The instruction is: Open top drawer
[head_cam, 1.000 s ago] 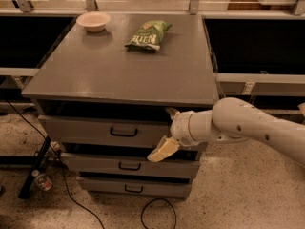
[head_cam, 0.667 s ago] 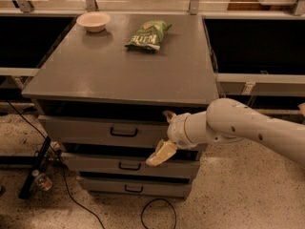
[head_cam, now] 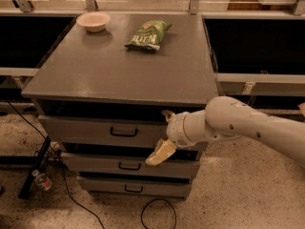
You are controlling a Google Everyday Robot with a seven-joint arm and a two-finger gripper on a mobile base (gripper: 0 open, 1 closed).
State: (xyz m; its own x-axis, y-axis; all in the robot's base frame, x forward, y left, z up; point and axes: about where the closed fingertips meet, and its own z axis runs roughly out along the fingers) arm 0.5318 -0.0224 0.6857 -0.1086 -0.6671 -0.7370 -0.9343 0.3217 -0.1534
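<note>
Jaws: we see them parted, holding nothing. One pale finger [head_cam: 162, 152] slants down and to the left; the other shows only a small tip by the dark gap above the drawer front.
Gripper: the gripper [head_cam: 165, 133] sits at the right part of the top drawer's front, to the right of the handle and apart from it.
Arm: the white arm [head_cam: 248, 127] reaches in from the right edge, its thick wrist just in front of the cabinet's right corner.
Top drawer: the top drawer [head_cam: 90, 129] lies directly under the cabinet top, with a dark strip of its inside showing above its grey front. Its black handle [head_cam: 124, 132] is at the centre.
Other drawers: we see the middle drawer [head_cam: 95, 163] and the bottom drawer [head_cam: 102, 185] below, each with a like handle.
Cabinet top: on the grey cabinet top [head_cam: 114, 73] a pale bowl [head_cam: 94, 21] stands at the back left and a green snack bag [head_cam: 148, 35] lies at the back centre, well apart.
Floor: a black cable [head_cam: 157, 208] loops on the speckled floor in front.
</note>
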